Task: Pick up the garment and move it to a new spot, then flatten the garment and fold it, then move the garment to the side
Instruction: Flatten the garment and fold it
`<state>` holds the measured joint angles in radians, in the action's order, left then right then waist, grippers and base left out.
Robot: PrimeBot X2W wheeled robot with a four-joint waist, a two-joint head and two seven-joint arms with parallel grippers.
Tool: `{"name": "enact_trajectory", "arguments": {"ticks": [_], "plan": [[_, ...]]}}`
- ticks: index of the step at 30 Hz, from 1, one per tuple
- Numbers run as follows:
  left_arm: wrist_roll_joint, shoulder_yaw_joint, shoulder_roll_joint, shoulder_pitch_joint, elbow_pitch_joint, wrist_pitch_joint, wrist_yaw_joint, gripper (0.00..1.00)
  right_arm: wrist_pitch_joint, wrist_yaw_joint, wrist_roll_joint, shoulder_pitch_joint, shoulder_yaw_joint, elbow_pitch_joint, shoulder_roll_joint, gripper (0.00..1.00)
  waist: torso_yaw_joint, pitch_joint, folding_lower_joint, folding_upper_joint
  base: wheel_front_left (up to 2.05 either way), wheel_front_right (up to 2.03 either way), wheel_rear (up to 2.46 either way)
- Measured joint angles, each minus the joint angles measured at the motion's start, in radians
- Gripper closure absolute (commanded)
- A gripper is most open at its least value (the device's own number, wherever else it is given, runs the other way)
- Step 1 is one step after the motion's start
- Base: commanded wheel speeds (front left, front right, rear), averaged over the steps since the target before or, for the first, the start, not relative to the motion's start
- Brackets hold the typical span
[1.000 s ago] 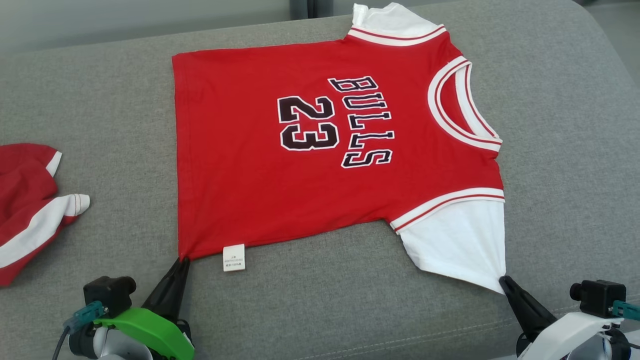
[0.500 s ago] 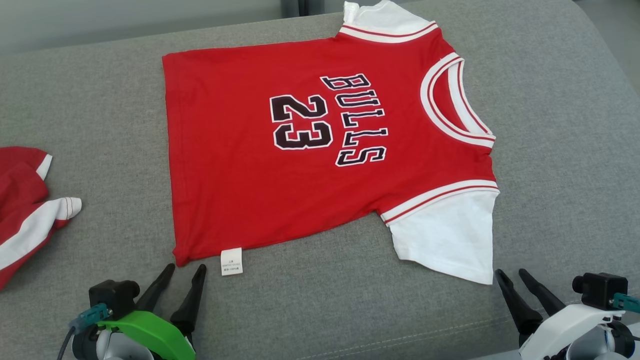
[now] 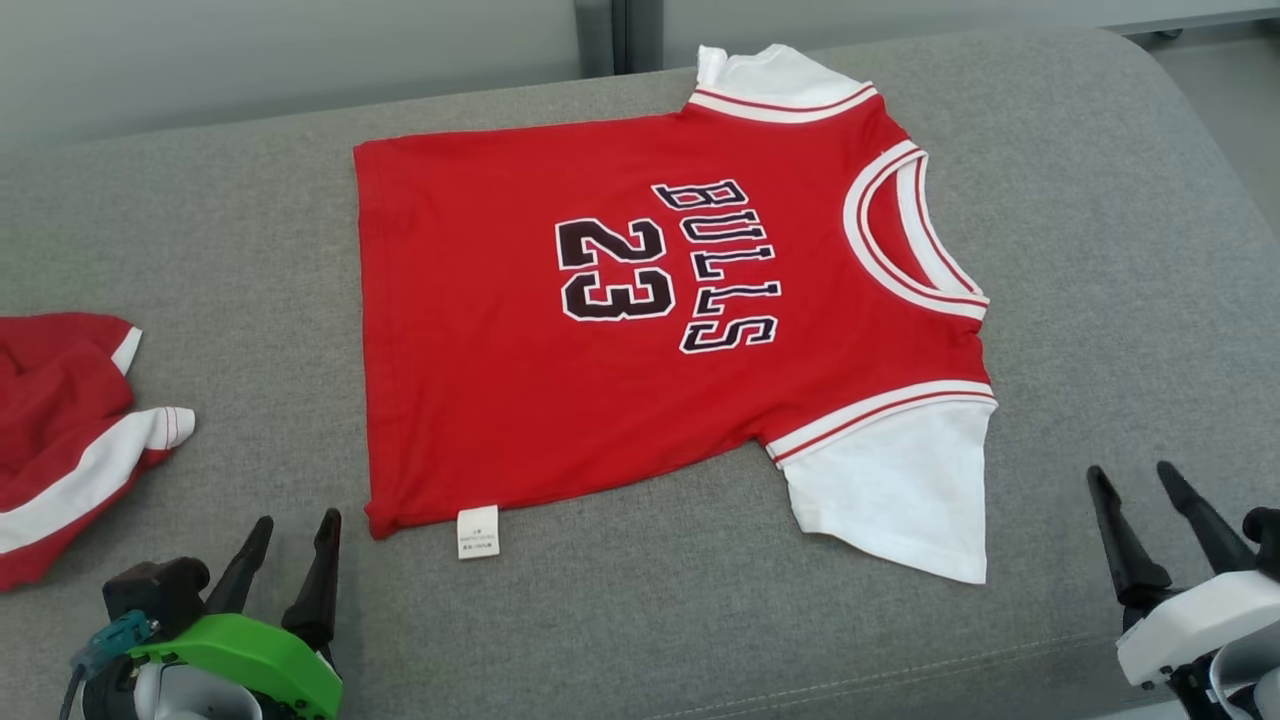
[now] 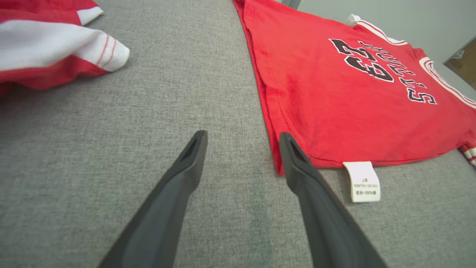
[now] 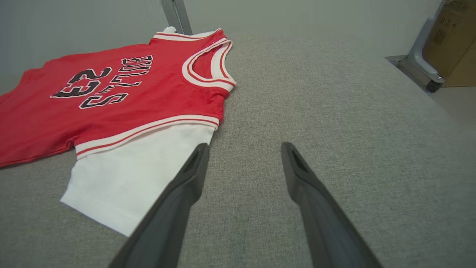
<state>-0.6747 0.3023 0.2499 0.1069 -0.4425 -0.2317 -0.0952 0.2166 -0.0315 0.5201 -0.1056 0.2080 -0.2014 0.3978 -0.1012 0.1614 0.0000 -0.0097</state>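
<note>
The shirt (image 3: 480,400) lies flat. The left gripper (image 3: 296,521) by its hem corner (image 3: 380,518) and the right gripper (image 3: 1131,470) beside its sleeve (image 3: 890,490) stand spread, empty.

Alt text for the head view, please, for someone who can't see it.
A red Bulls 23 jersey with white sleeves lies flat on a grey cushion. The left gripper and right gripper are open at the picture's bottom corners, holding nothing. A second red-and-white garment lies crumpled at left.
</note>
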Motion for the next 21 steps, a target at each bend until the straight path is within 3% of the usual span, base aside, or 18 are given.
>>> {"name": "enact_trajectory", "arguments": {"ticks": [12,21], "plan": [[0.053,-0.033,-0.021,-0.009,0.079,-0.017,0.052,0.00,0.034,0.093,-0.112,0.013,-0.044,0.077,0.009,0.00,0.030,-0.074,0.0000,0.0000,0.00,0.00,0.00],[0.120,-0.052,-0.036,-0.063,0.141,-0.019,0.067,0.00,0.035,0.113,-0.184,-0.015,-0.037,0.090,0.007,0.00,0.058,-0.141,0.0000,0.0000,0.00,0.00,0.00]]}}
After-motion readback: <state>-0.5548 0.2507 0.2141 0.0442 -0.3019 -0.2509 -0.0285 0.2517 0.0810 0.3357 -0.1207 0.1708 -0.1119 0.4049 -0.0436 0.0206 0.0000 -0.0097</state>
